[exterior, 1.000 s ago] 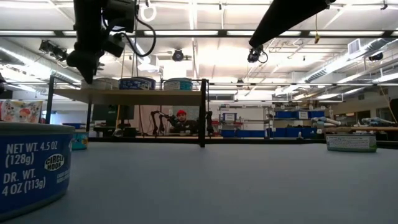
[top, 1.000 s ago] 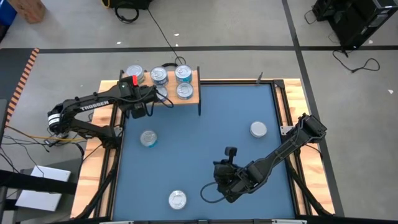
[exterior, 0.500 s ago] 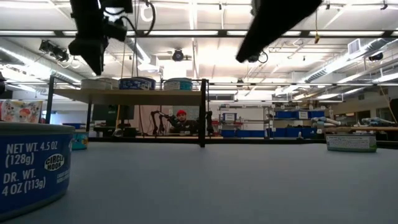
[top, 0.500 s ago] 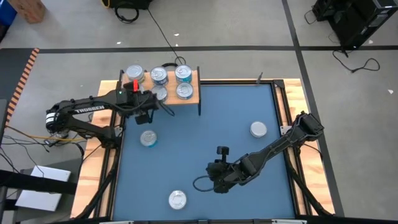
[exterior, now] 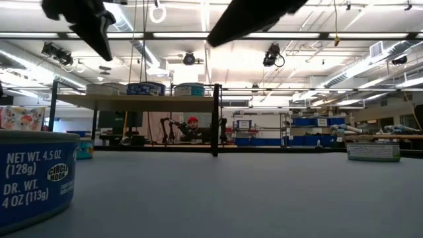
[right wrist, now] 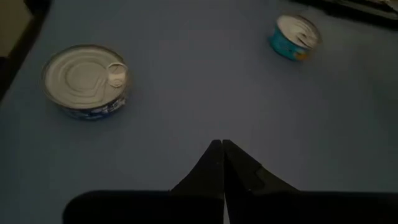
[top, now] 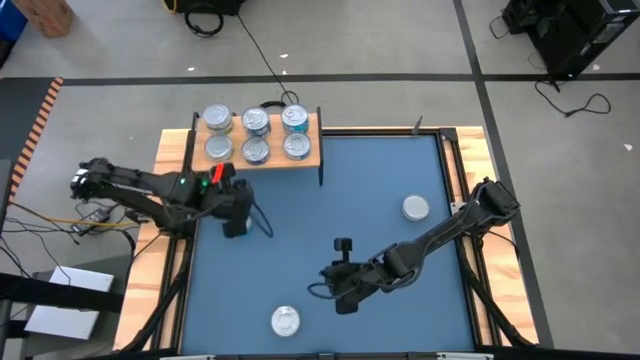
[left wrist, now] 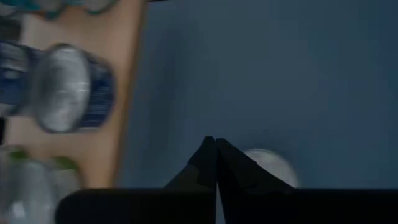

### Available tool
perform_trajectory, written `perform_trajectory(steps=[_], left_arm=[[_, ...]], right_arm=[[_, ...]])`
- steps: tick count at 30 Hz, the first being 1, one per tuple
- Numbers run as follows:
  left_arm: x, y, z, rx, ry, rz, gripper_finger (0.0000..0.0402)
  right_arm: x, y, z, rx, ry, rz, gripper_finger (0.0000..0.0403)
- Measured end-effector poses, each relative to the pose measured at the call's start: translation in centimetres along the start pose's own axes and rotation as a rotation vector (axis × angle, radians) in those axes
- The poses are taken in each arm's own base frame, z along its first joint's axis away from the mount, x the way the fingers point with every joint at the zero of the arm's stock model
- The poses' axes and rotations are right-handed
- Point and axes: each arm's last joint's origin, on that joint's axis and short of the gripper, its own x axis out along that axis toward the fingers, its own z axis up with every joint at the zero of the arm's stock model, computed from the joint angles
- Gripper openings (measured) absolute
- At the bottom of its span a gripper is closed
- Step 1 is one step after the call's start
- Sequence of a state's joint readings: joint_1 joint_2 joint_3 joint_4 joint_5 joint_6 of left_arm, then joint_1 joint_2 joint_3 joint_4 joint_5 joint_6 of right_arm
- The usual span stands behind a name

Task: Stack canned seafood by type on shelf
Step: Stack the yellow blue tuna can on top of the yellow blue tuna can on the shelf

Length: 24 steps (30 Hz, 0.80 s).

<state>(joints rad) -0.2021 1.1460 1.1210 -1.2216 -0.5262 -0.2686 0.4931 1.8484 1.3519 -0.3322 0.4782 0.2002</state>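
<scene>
The left gripper [top: 236, 212] hangs over the blue table [top: 330, 190] with its fingers [left wrist: 208, 163] pressed together, holding nothing, above a tin [left wrist: 273, 169]. The right gripper [top: 338, 290] is also closed and empty, near a blue-labelled can [top: 286, 321] at the front edge. Six cans [top: 256, 135] stand on the wooden shelf [top: 310, 152]. One more can [top: 416, 208] lies well apart, toward the right.
</scene>
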Motion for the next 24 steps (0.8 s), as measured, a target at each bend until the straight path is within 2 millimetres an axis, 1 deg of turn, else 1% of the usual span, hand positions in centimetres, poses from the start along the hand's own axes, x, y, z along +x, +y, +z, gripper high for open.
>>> perform_trajectory(steps=[2,5,7,10,13,15,18,21,24], left_arm=[[-0.2,-1.1,-0.4,-0.003,-0.005,-0.033,0.0004],[-0.4,-2.5,-1.2,-0.013,-0.001,-0.08,0.0004],[-0.3,-3.4,-1.8,-0.048,0.035,-0.142,0.0004],[0.8,-4.7,-2.5,-0.126,0.08,-0.239,0.0005],[2.3,-5.8,-3.2,-0.135,0.102,-0.294,0.0004],[3.2,-6.3,-3.9,-0.155,0.112,-0.282,0.0003],[4.3,-6.6,-5.2,-0.193,0.138,-0.209,0.0002],[5.4,-6.7,-6.3,-0.217,0.171,-0.168,0.0001],[6.5,-6.8,-7.4,-0.231,0.185,-0.129,0.0001]], right_arm=[[0.7,0.1,-0.6,-0.012,-0.041,0.033,0.0002],[1.6,0.0,-1.7,0.022,-0.104,0.067,0.0002],[2.2,-0.2,-2.5,0.04,-0.134,0.067,0.0003],[2.8,-0.7,-3.3,0.074,-0.178,0.065,0.0013],[3.3,-1.5,-3.9,0.088,-0.171,0.06,0.0023],[3.6,-2.2,-3.7,0.101,-0.174,0.075,0.0025],[3.9,-2.8,-3.7,0.107,-0.165,0.067,0.0017],[4.0,-3.0,-3.7,0.091,-0.17,0.058,0.0005],[4.0,-3.0,-3.6,0.069,-0.173,0.053,0.0008]])
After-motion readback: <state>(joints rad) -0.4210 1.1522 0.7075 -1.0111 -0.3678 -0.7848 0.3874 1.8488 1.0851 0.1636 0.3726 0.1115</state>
